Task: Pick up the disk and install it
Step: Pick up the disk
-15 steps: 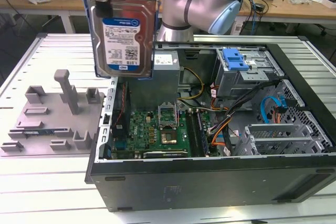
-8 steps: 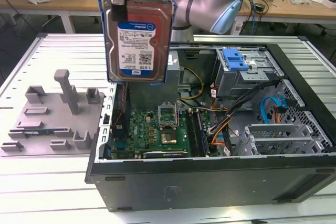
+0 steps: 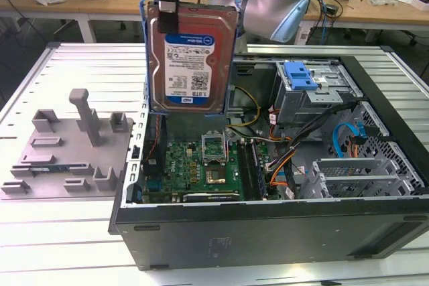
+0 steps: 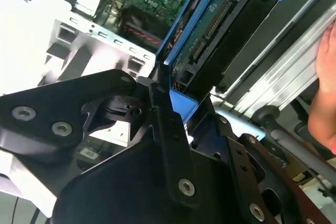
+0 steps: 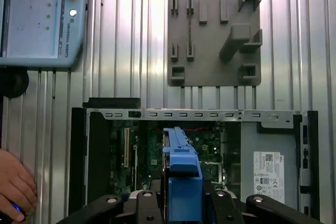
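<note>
Blue-railed disk point(image 5: 181, 153), edge-on, clamped in the hand point(image 5: 182, 195) above open computer case point(image 5: 189, 114); grey fixture plate point(image 5: 210, 40) on ribbed bench point(image 5: 136, 35) at one o'clock from the disk.

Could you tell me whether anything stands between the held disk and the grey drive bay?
Nothing visible does. The gripper holds the disk upright above the open case; the drive bay lies toward the exterior view's right, with cables lower inside.
</note>
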